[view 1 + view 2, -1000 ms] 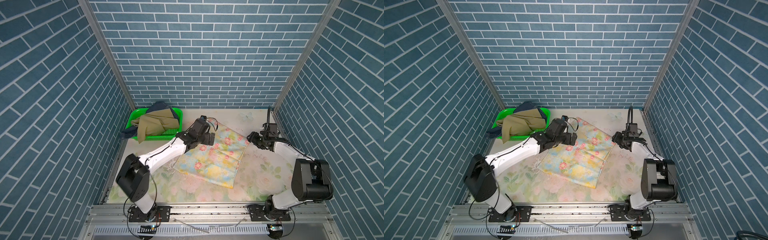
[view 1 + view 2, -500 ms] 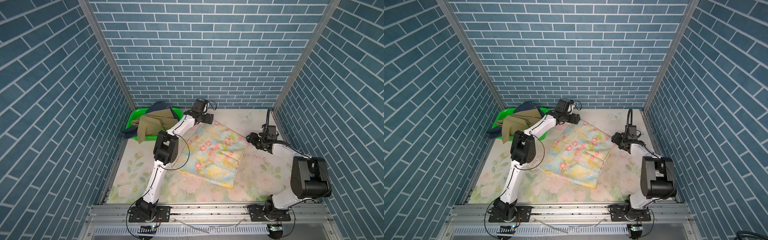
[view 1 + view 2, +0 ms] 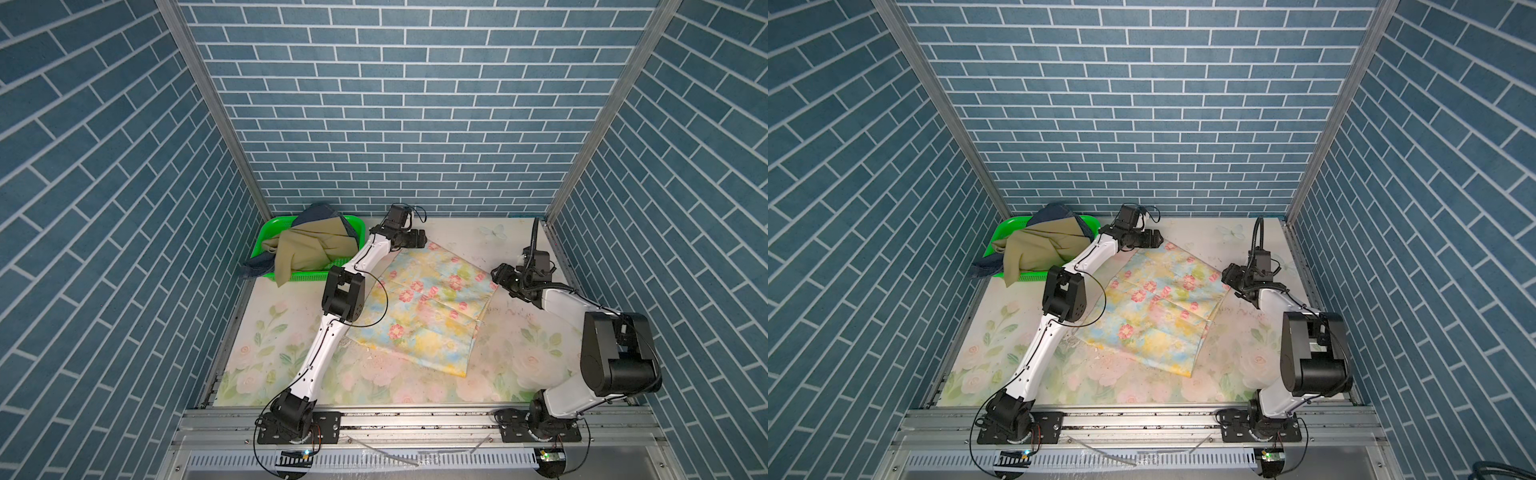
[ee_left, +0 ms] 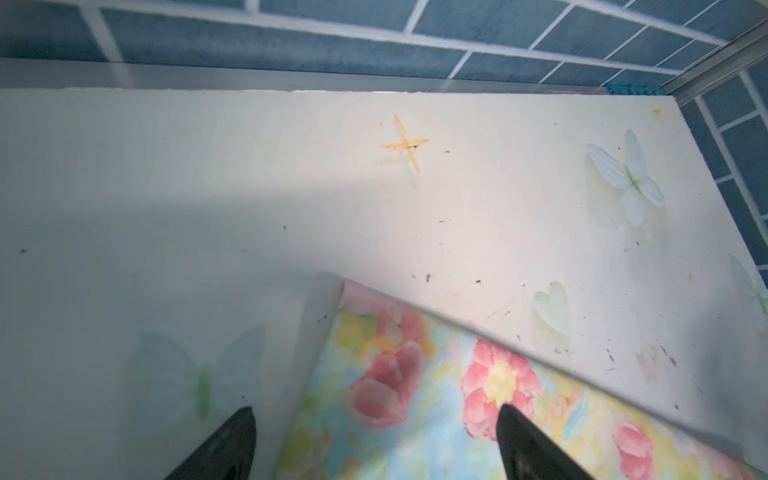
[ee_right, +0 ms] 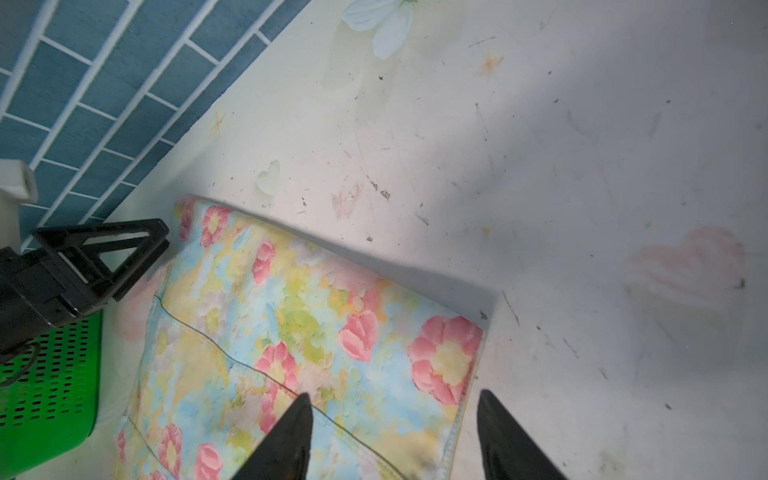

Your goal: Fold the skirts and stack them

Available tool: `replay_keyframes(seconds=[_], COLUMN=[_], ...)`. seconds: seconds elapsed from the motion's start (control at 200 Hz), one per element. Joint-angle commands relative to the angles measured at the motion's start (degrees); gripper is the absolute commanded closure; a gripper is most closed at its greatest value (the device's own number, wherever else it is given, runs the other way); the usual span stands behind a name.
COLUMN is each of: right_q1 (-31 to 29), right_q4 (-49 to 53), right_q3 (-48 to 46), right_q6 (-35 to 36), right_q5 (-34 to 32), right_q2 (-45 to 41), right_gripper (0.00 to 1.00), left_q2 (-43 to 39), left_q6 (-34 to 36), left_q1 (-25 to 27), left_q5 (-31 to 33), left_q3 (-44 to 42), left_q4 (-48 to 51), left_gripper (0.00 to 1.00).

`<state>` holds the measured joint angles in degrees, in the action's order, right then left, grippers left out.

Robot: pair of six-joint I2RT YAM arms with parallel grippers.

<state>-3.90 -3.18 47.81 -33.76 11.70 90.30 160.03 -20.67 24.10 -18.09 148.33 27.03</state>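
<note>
— Left jaws?
— Apart, over the far corner of the floral skirt (image 3: pixel 424 307), on an arm stretched long toward the back wall.
— Right jaws?
— Apart too, straddling the skirt's right-hand corner, on an arm folded low.
— Setting?
— Laid flat on a flower-printed worktop (image 3: pixel 270 332), with olive skirt (image 3: pixel 307 249) and denim skirt (image 3: pixel 320 210) heaped in a green basket (image 3: pixel 274 226) at back left. Hemmed in by blue brick walls (image 3: pixel 395 104).
</note>
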Motion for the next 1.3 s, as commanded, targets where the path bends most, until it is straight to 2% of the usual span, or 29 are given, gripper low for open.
replay_keyframes(seconds=[0.0, 0.345, 0.555, 0.69, 0.79, 1.01, 1.295], right_q1=[-0.79, -1.1, -1.07, -0.96, -0.41, -0.29, -1.47], right_q4=[0.52, 0.43, 0.32, -0.9, -1.43, -4.66, -7.98], right_q3=[0.12, 1.11, 3.58, 5.85, 8.22, 11.41, 11.65], right_q6=[-2.25, -3.99, -3.42, -2.89, -2.72, 0.88, 5.61], right_q5=[-2.58, -3.49, -3.44, -3.53, -2.06, 0.51, 4.35], right_q2=[2.46, 6.73, 10.12, 12.27, 14.71, 17.45, 16.41], right_gripper=[0.38, 0.38, 0.39, 0.41, 0.49, 1.0, 1.0], left_q2=[2.73, 6.86, 5.14, 3.33, 3.37, 4.57, 6.74], left_q6=[-3.82, -9.19, -7.58, -5.89, -5.36, -6.46, -6.87], left_q1=[-0.97, -1.15, -1.25, -1.25, -1.41, -1.6, -1.95], left_q5=[-2.02, -6.71, -6.33, -5.12, -4.86, -5.99, -5.73], left_q3=[1.94, 4.84, 3.02, 1.43, 1.69, 2.93, 5.73], left_q4=[-1.35, -4.56, -3.75, -3.67, -3.65, -4.32, -5.56], left_gripper=[0.1, 0.15, 0.25, 0.25, 0.2, 0.18, 0.19])
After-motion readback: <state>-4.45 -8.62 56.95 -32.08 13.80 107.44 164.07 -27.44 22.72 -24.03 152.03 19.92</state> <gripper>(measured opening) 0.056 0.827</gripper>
